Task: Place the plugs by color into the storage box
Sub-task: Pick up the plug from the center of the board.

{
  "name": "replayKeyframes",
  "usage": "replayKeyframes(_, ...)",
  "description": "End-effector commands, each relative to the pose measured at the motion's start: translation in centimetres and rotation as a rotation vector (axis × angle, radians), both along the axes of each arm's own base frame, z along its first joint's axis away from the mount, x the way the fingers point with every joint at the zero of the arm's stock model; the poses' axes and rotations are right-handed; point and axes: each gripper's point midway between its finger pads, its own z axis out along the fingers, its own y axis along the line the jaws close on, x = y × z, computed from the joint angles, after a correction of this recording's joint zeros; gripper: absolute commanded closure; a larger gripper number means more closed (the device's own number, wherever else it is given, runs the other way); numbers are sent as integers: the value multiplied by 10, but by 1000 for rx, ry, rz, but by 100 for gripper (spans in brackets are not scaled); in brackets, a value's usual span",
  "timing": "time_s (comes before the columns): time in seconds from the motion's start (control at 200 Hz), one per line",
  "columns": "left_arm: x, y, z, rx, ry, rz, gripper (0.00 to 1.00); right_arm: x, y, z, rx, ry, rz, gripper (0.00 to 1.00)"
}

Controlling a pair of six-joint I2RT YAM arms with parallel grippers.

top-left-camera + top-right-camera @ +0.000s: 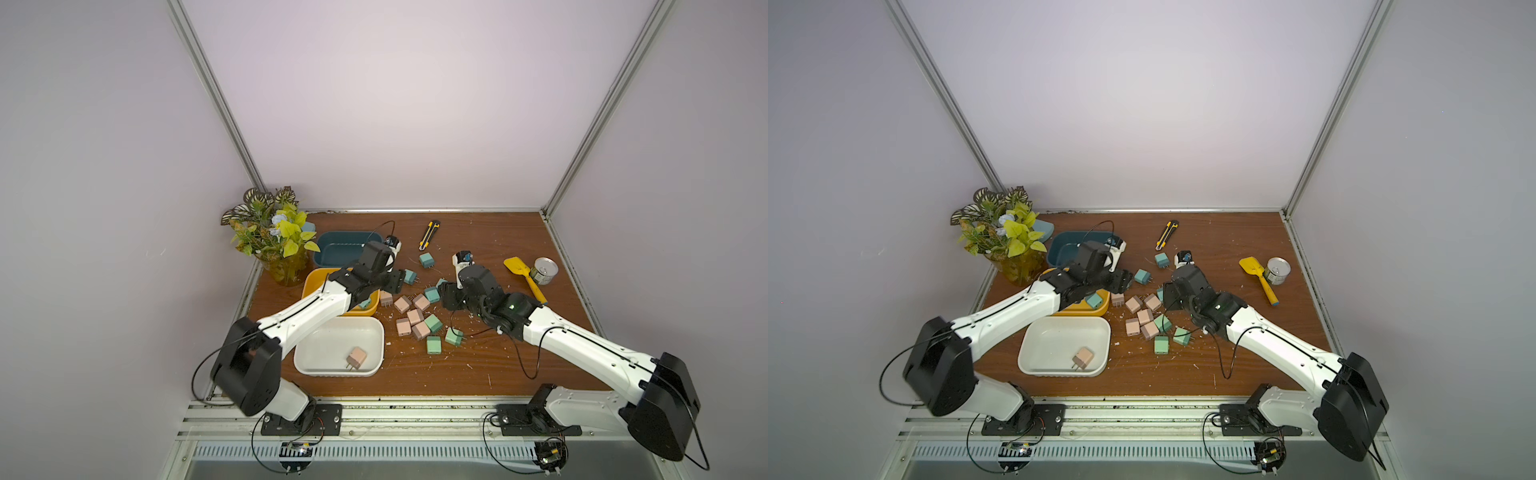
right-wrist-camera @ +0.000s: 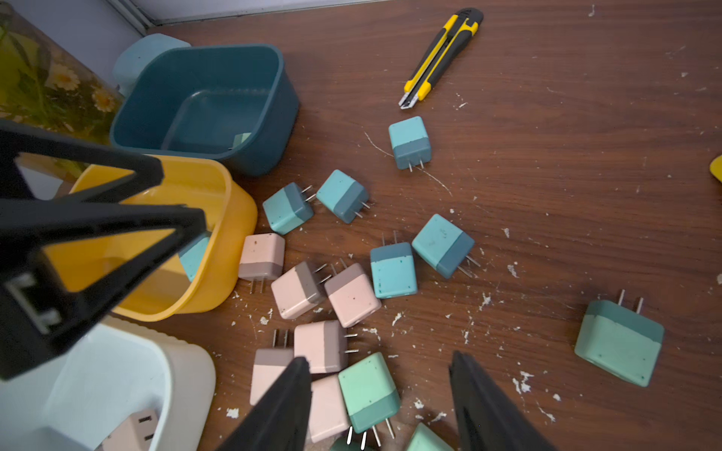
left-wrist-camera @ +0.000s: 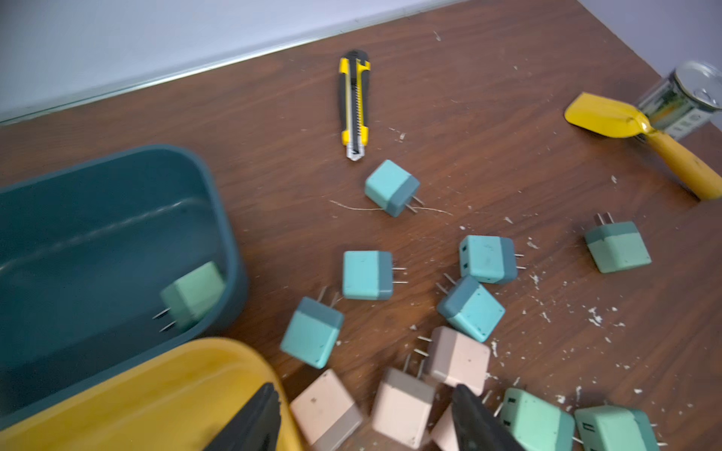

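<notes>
No plug lies between the left gripper's (image 3: 364, 390) spread fingers (image 3: 260, 418).

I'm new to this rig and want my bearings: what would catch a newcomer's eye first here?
The jumble of pink, mint and teal plugs strewn mid-table draws the eye first, with the left arm and right arm bent over it from either side. Beside it, on the left arm's side, stand a dark teal box, a yellow box and a white box, the white one holding a single pink plug.
</notes>
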Motion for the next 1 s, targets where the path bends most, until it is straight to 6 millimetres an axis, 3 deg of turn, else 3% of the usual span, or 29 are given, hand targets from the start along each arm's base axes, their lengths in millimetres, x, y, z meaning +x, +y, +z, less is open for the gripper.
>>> replayKeyframes(0.0,-7,-44,-16,13,48,-117,30,-7,-7,-7,8,41,16,38)
replayKeyframes(0.11,-15,-73,-38,11,120,-186,32,-17,-31,-18,-20,71,-53,38)
replayKeyframes(0.255,-33,-94,-46,12,113,-249,32,-42,-55,-33,29,96,-98,38)
replayKeyframes(0.4,-46,-97,-56,7,142,-284,32,-61,-69,-53,77,142,-126,39)
replayKeyframes(0.53,-59,-101,-54,3,143,-374,31,-73,-69,-63,111,192,-117,42)
replayKeyframes(0.625,-66,-103,-49,24,121,-454,31,-81,-68,-65,143,214,-106,47)
replayKeyframes(0.831,-85,-99,-54,79,101,-613,31,-96,-78,-62,209,201,-126,46)
replayKeyframes(0.996,-106,-109,-60,74,111,-709,31,-104,-86,-69,254,187,-148,45)
